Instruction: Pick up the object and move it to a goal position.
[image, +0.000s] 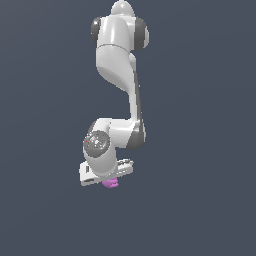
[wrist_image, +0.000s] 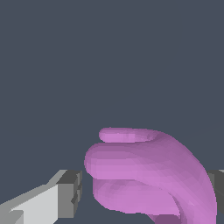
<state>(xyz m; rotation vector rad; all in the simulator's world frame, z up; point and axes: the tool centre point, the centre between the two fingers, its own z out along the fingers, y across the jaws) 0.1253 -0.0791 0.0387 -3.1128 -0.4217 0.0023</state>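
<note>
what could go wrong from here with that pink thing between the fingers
1. The pink object is rounded and lumpy, so the fingers may bear on curved surfaces; it might slip or twist out.
2. In the wrist view a small gap shows between one finger and the object, so the grip may not be firm yet. Lifting now could leave it behind.
3. In the exterior view the gripper hides most of the object, so a poor grip might go unnoticed there.

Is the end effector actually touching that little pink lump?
Cannot tell. In the wrist view, the pink lump sits between the end effector fingers, but one side shows a sliver of gap.
</note>
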